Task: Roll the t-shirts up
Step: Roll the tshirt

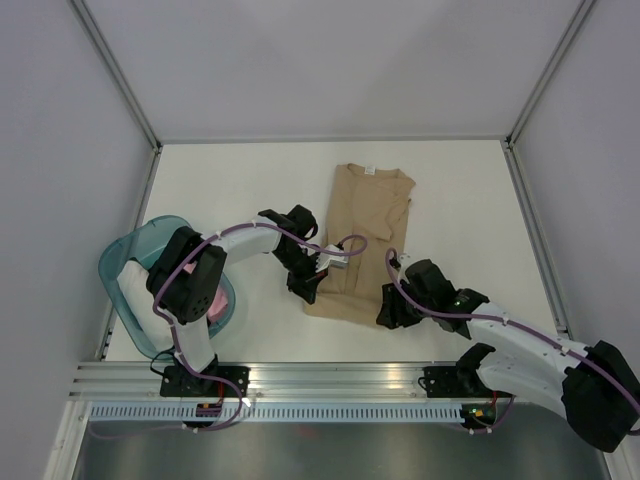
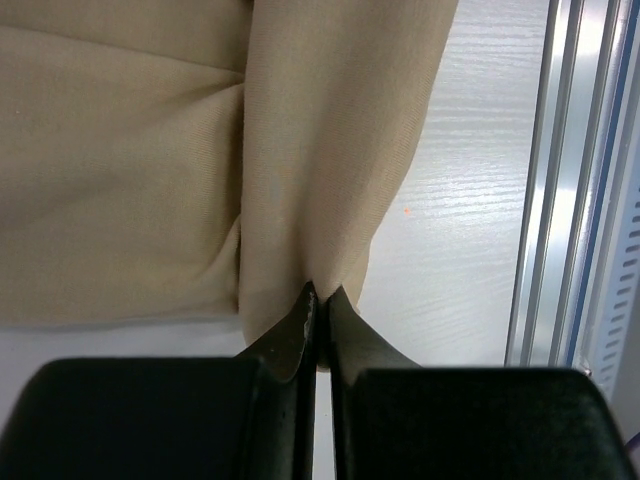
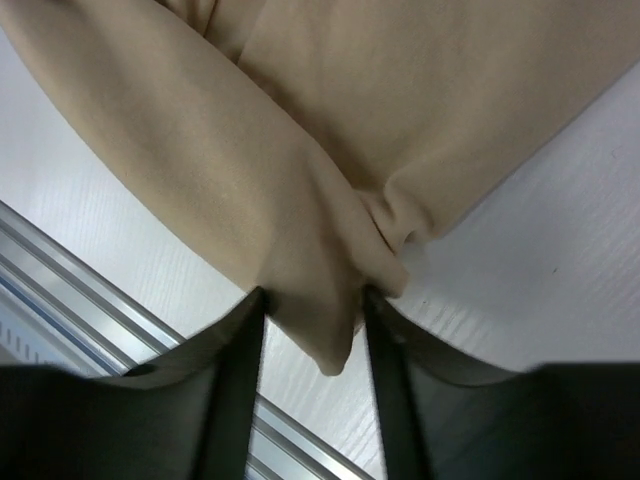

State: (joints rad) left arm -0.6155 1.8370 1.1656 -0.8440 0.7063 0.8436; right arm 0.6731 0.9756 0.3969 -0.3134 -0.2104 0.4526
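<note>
A tan t-shirt [image 1: 365, 230] lies on the white table, folded into a long strip with its neck at the far end. My left gripper [image 1: 307, 290] is at the near left corner of the hem. In the left wrist view this gripper [image 2: 322, 292] is shut on a pinch of the tan t-shirt [image 2: 330, 150]. My right gripper [image 1: 390, 312] is at the near right corner. Seen from the right wrist, that gripper [image 3: 312, 300] stands open, and a bunched corner of the t-shirt [image 3: 400, 100] hangs between its fingers.
A translucent teal basket [image 1: 140, 245] stands at the table's left edge, partly under the left arm, with a pink bundle [image 1: 213, 300] and a white one [image 1: 133, 285] inside. An aluminium rail [image 1: 330, 375] runs along the near edge, close behind both grippers. Walls enclose the table.
</note>
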